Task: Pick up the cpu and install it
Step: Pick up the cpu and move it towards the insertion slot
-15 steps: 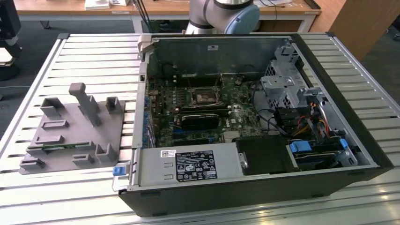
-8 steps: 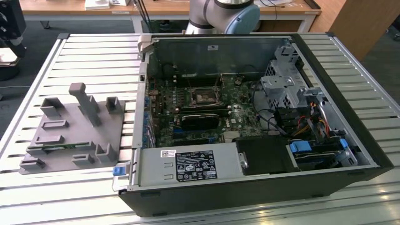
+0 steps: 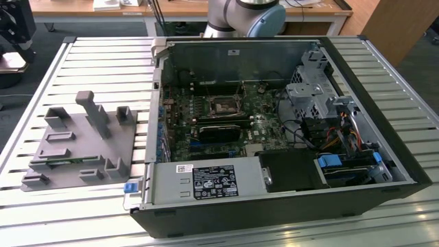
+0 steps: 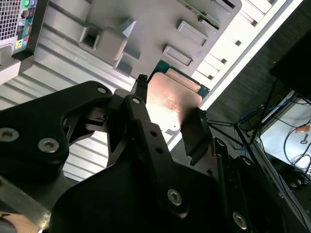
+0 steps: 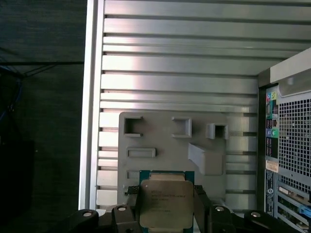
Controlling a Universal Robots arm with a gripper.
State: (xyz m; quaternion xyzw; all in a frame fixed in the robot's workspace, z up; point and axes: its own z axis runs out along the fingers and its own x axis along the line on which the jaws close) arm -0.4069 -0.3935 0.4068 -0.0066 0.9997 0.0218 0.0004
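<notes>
Clamping cpu [image 5: 166, 196], claw [image 5: 168, 206] over grey fixture [image 5: 160, 131], exterior view shows socket [image 3: 224, 106]

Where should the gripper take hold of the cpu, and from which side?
By two opposite side edges, coming from straight above its flat metal top. The cpu is a thin flat square, so only its edges offer a pinch. In both wrist views the gripper clasps it that way.

On the slatted table [image 3: 103, 56], the fixture plate [image 3: 69, 170] lies at nine o'clock from the computer case [image 3: 404, 170] in the exterior view, with the arm's base [image 3: 247, 18] at twelve. The gripper [image 5: 168, 208] clamps the cpu [image 5: 166, 199] above the plate.
</notes>
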